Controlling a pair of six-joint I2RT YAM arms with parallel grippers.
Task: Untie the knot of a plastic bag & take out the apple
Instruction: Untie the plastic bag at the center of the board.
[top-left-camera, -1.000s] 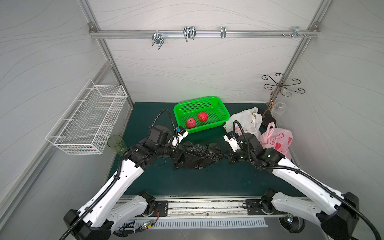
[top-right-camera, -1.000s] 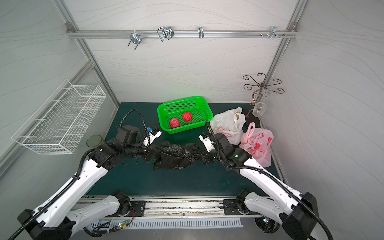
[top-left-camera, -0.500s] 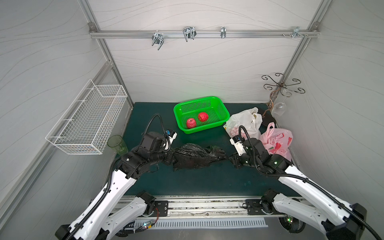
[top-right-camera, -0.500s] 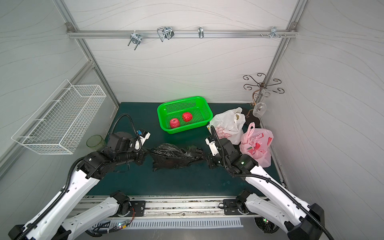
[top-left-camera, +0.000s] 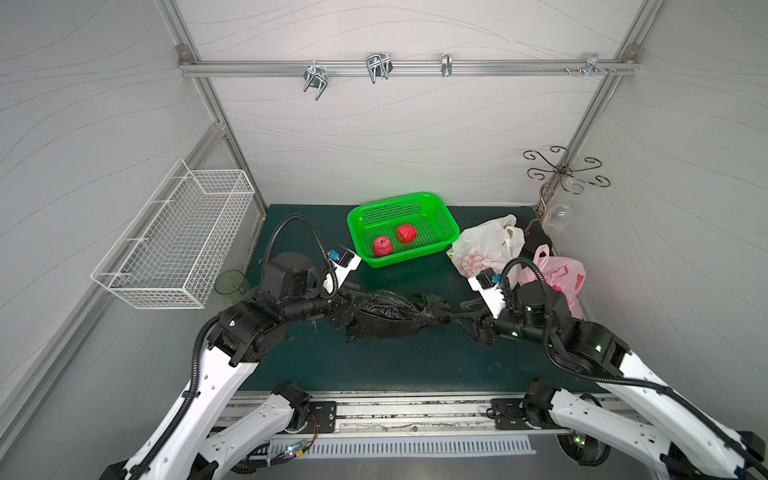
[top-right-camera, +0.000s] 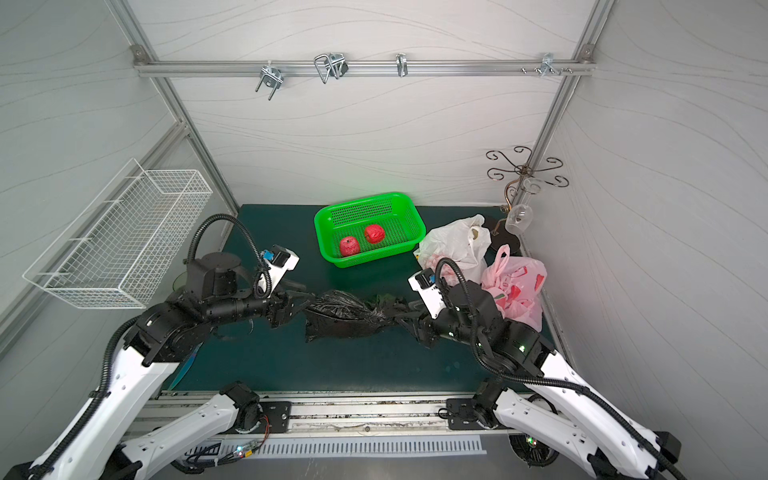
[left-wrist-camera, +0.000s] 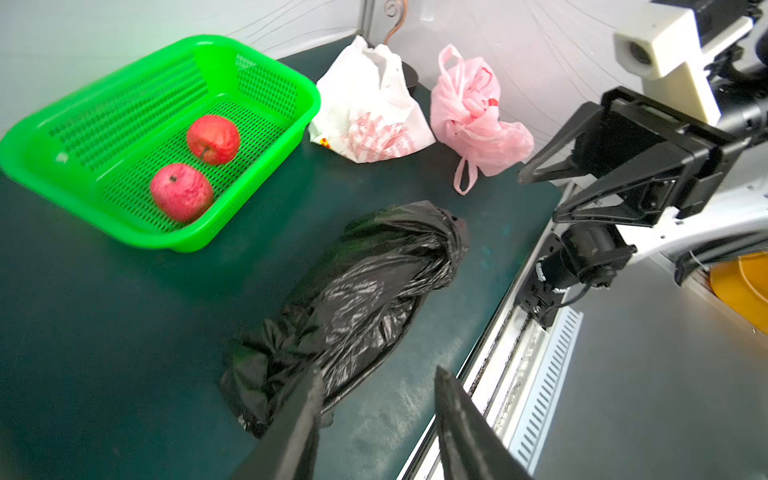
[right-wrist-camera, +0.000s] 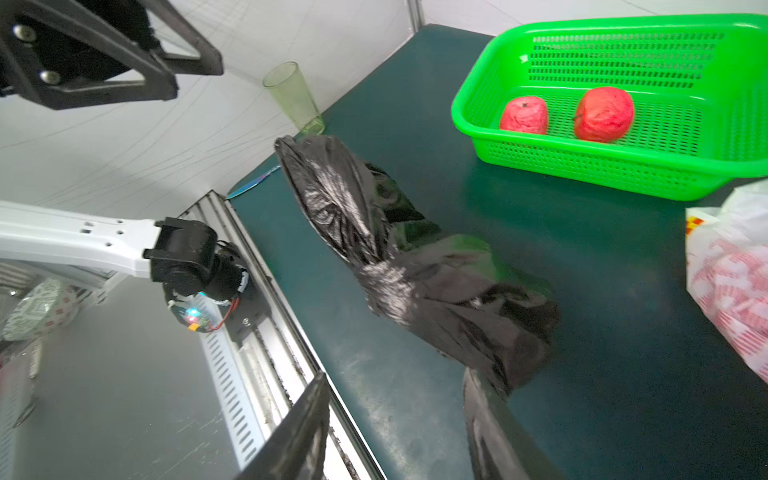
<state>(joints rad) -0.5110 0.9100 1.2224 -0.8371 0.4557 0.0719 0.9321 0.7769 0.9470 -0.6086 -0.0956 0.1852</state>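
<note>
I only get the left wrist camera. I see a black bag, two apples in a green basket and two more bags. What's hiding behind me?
Observer: A see-through green cup stands at the left edge of the mat.
Operator: Cool! Anything on the walls?
Observer: A white wire basket hangs on the left wall.
Operator: And the far right corner?
Observer: A wine glass hangs upside down from a curly metal stand.
</note>
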